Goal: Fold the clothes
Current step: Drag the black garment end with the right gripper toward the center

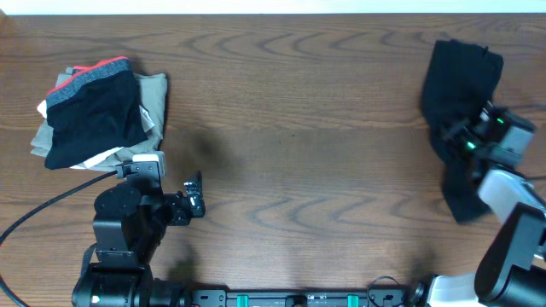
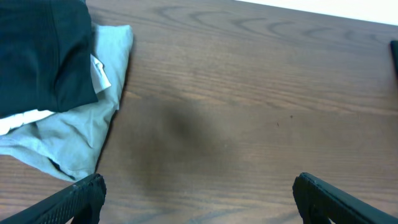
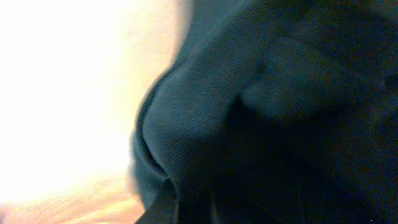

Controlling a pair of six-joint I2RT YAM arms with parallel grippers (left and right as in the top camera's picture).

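– where are the clothes?
– bunched at the far right of your surface, under the right claw.
– clenched?
– yes, nearly shut; the clothes fill its view. your left claw stands released, well apart.

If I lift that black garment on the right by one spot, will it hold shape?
Probably not: the black garment lies crumpled in soft folds, so it should droop and trail. Its fine weave, bunched in the right wrist view, suggests it is light. On the smooth table it may slide if pushed.
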